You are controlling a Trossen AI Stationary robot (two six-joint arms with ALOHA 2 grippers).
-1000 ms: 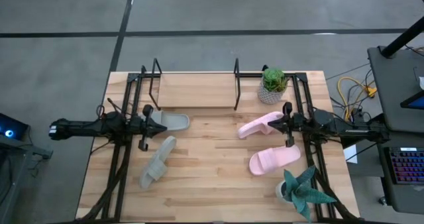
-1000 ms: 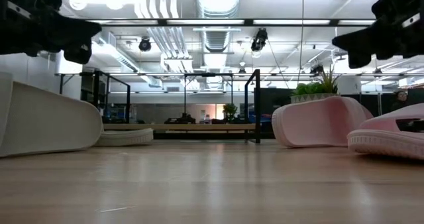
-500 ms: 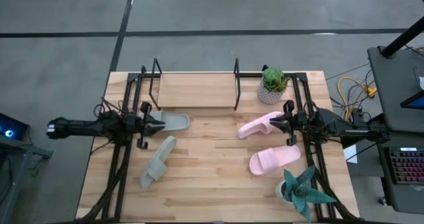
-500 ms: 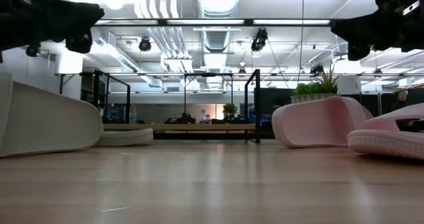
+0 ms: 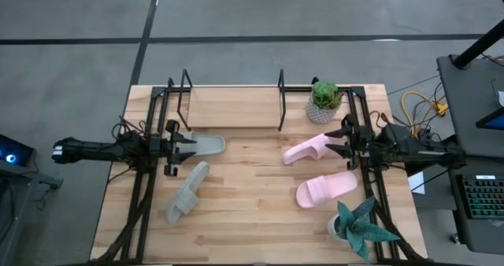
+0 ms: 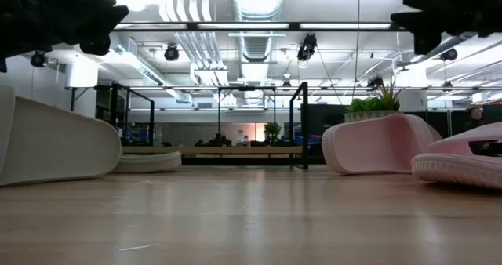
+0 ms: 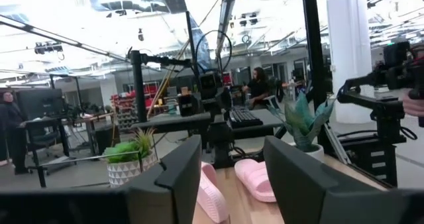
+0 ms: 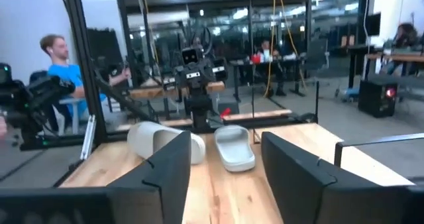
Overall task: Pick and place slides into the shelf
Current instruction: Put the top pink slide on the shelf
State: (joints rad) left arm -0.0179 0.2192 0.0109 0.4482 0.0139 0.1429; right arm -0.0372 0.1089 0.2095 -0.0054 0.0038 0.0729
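Note:
Two grey-green slides lie on the tabletop at the left, one [image 5: 208, 145] just ahead of my left gripper [image 5: 191, 145] and one [image 5: 187, 192] nearer the front edge. Two pink slides [image 5: 309, 149] [image 5: 325, 189] lie at the right, in front of my right gripper [image 5: 332, 141]. The shelf [image 5: 235, 108] stands at the far edge with nothing on its board. Both grippers are open and hang well above the table, as the low view shows for the left [image 6: 78, 22] and the right [image 6: 439, 14]. Nothing is between either pair of fingers [image 7: 179, 177] [image 8: 165, 171].
A potted plant [image 5: 324, 101] stands by the shelf's right end, and another [image 5: 358, 228] at the front right corner. Black arm frames run along both table sides. People and equipment show in the room beyond.
Both grippers have opened from shut. My right gripper has risen and drawn slightly back toward the table's right edge. My left gripper has tipped its fingers upward. The slides have not moved.

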